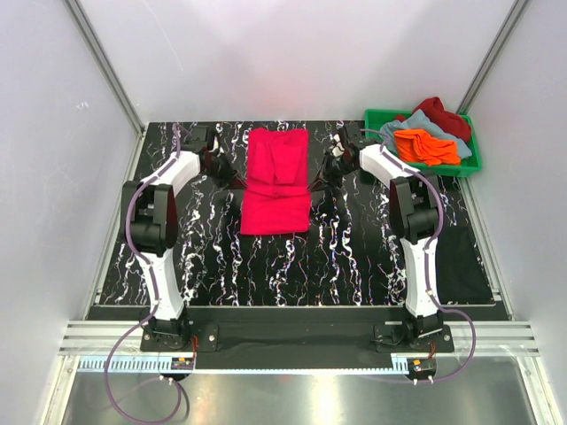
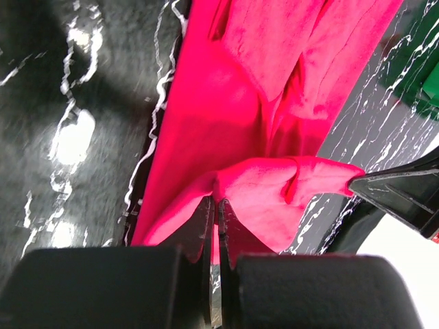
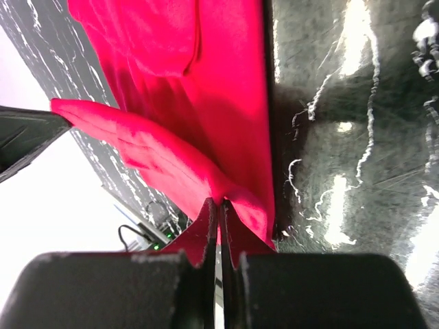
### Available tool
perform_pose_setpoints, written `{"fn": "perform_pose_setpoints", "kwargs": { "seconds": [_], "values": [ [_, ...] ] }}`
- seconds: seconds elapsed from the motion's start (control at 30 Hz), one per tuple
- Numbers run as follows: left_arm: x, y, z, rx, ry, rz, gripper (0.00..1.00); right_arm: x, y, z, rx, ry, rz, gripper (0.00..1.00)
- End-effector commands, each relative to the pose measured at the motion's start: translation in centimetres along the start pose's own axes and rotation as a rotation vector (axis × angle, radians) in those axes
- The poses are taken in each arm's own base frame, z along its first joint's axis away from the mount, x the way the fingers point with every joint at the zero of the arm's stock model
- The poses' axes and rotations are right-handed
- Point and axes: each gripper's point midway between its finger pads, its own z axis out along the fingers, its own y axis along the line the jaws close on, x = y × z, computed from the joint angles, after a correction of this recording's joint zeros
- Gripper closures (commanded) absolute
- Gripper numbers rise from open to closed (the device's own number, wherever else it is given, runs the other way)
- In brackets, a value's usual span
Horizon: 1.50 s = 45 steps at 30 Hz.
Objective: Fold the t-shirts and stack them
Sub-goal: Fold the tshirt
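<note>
1. The pinkish-red t-shirt (image 1: pixel 276 181) is soft, matte cloth folded into a long, narrow rectangle. A smaller folded layer lies on its far half. It lies on the table directly between your 2 grippers.
2. About halfway along its length, a crosswise ridge of cloth is lifted off the flat part. It is puckered and creased, and it runs from one gripper to the other.
3. Your left gripper (image 2: pixel 214 205) has flat, tapered black fingers. They are pressed together on a pinch of the shirt's left edge, with red cloth bulging out on either side of the tips.
4. Your right gripper (image 3: pixel 218 209) is closed the same way on the shirt's right edge, with a thin fold of cloth clamped between its fingers.
5. The 2 grippers face each other across the shirt. In each wrist view the other gripper's dark finger shows at the far end of the raised ridge.
6. The table (image 1: pixel 266 266) under both grippers is glossy black with white marbled veins, and it reflects bright patches of light.
7. Beyond your right gripper and further to the right stands a green plastic crate (image 1: pixel 425 169). It holds 3 crumpled shirts: an orange t-shirt (image 1: pixel 425 146), a grey-blue t-shirt (image 1: pixel 399 124) and a dark red t-shirt (image 1: pixel 440 113).
</note>
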Motion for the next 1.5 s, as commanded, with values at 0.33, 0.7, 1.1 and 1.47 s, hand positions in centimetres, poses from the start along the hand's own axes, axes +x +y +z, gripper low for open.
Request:
{"fn": "perform_pose_setpoints", "kwargs": {
  "seconds": [0.33, 0.7, 1.1, 1.47],
  "values": [
    [-3.0, -0.7, -0.1, 0.042, -0.041, 0.003, 1.0, -2.3, 1.7, -0.5, -0.106, 0.03, 0.003, 1.0],
    [-3.4, -0.8, 1.5, 0.079, 0.008, -0.012, 1.0, -3.3, 0.9, 0.2, -0.111, 0.039, 0.042, 1.0],
    [-4.9, -0.9, 2.2, 0.094, -0.004, 0.018, 0.87, -5.2, 0.6, 1.2, -0.14, 0.041, 0.06, 0.94],
    [-8.9, 0.5, -6.8, -0.049, -0.284, 0.149, 0.46, -8.7, 2.0, -6.0, -0.085, -0.049, -0.027, 0.59]
  ]
}}
